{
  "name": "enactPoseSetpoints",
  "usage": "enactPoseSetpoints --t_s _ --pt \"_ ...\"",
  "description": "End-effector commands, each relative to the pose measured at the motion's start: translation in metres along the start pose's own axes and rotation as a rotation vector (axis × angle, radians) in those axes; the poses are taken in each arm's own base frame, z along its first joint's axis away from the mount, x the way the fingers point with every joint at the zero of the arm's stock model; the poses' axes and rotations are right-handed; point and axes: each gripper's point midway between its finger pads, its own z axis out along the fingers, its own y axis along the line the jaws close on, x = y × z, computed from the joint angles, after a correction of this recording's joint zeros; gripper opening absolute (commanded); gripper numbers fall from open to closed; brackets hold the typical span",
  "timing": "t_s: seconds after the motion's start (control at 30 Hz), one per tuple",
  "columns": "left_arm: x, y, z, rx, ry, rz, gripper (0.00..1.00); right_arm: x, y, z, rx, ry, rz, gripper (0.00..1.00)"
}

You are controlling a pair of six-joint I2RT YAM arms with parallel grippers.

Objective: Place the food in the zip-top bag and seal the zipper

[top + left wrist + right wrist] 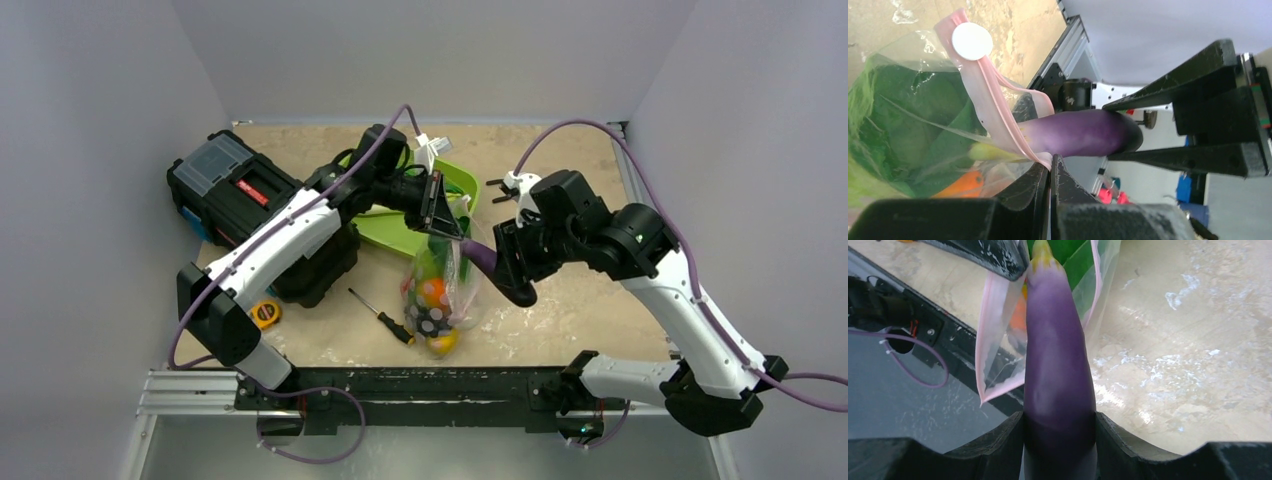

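As both arms meet over mid-table, near to far:
Tape measure [264, 314]: yellow, near left on the table [560, 330].
Screwdriver [382, 316]: lying flat just right of it, close to the bag's left side.
Bag [452, 300]: centre, hanging from the left gripper with its mouth at the far end; lemon [443, 343] at the near end, orange [432, 291] beyond it, greens [898, 115] higher up (whether the bottom rests on the table I cannot tell).
Right gripper [1059, 440]: right of the bag, jaws part-way apart and clamped on the eggplant's thick end.
Eggplant [1058, 365]: pointing left, its yellow-green tip poking into the bag's mouth.
Zipper [985, 100]: pink strip along the mouth, unsealed, its two lips apart around the eggplant.
Left gripper [1050, 167]: fingers pressed together, pinching the mouth edge at the zipper.
Tray [390, 230]: lime green, just beyond the bag.
Toolbox [235, 185]: black, far left.
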Motion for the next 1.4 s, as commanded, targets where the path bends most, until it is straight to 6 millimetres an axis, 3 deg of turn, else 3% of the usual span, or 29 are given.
enactPoseSetpoints --t_s 0.0,0.23,0.43,0.57,0.77,1.17,1.3,1.37 --pt "0.013 -0.02 -0.033 0.053 0.056 0.14 0.0 0.006 0.022 -0.021 -0.13 -0.006 0.012 0.0" --pt "0.02 -0.01 -0.041 0.046 0.12 0.159 0.0 0.02 0.041 -0.022 -0.254 0.046 -0.023 0.0" --pt "0.011 -0.034 -0.044 0.149 0.1 0.165 0.0 0.021 0.037 -0.007 -0.201 0.097 -0.006 0.0" --pt "0.008 -0.054 -0.05 0.217 0.078 0.175 0.0 0.01 0.043 -0.004 -0.205 0.103 -0.012 0.0" --pt "0.006 -0.065 -0.051 0.244 0.063 0.159 0.0 -0.003 0.057 0.003 -0.242 0.126 -0.031 0.0" --pt "0.02 -0.069 -0.036 0.256 0.105 0.141 0.0 -0.021 0.059 0.028 -0.176 0.15 0.081 0.0" --pt "0.022 -0.064 -0.034 0.253 0.092 0.128 0.0 -0.038 0.056 0.039 -0.148 0.093 0.061 0.08" --pt "0.022 -0.061 -0.032 0.245 0.075 0.121 0.0 -0.052 0.057 0.046 -0.158 0.003 0.076 0.2"
